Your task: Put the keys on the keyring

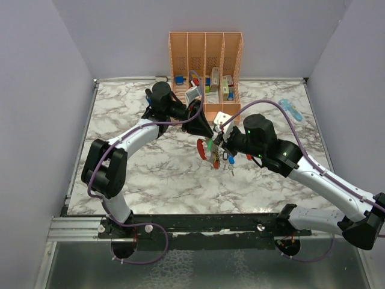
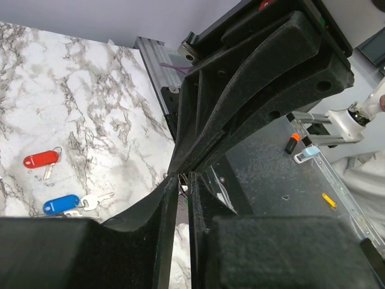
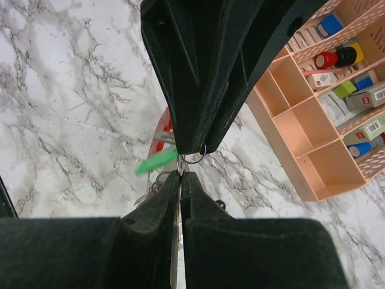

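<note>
My two grippers meet tip to tip above the middle of the marble table (image 1: 144, 168). In the right wrist view my right gripper (image 3: 181, 173) is shut on a thin metal key blade. A green key tag (image 3: 155, 161) hangs beside its tip. My left gripper (image 3: 192, 149) reaches in level from the left, its fingers nearly together on a small metal ring (image 3: 194, 158). The red keyring (image 1: 203, 147) lies on the table just under them. A red-headed key (image 2: 41, 159) and a blue-headed key (image 2: 60, 203) lie on the marble. More keys (image 1: 218, 161) sit below the grippers.
A peach slotted organizer (image 1: 204, 45) with small colourful items stands at the back centre, close behind the left gripper. A long blue pen-like tool (image 1: 291, 109) lies at the back right. A metal rail (image 1: 180, 224) runs along the near edge.
</note>
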